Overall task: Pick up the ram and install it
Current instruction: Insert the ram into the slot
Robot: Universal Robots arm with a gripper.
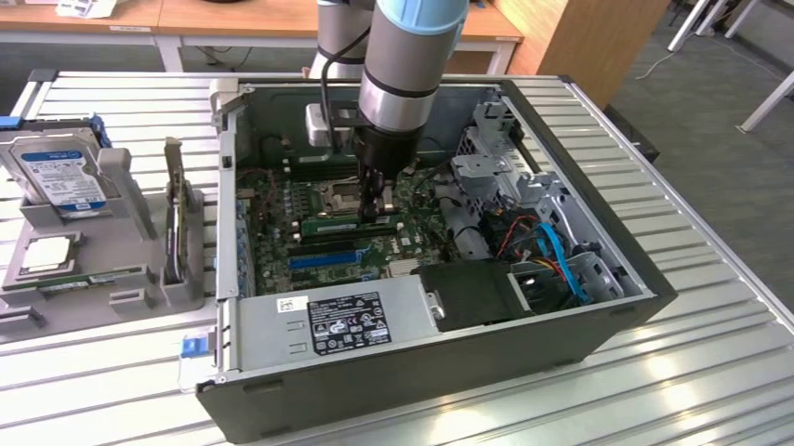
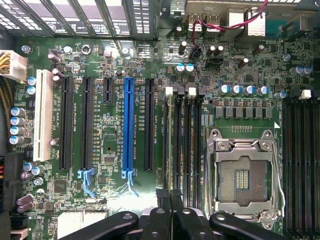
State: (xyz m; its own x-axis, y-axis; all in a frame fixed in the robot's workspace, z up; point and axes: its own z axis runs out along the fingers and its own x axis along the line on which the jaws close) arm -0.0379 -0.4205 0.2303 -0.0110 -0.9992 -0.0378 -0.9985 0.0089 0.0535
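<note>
the hand (image 1: 376, 212) is closed almost fully, seemingly pinching the thin top edge of the ram (image 1: 333, 226), which stands on edge directly under its tips, lined up along a memory slot (image 2: 187, 145) so it can seat straight down into the motherboard (image 2: 114, 150).

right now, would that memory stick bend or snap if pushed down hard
Probably stiff but fragile: the memory stick is a thin green board standing on edge. Likely light, since the narrow pincer alone holds it.
</note>
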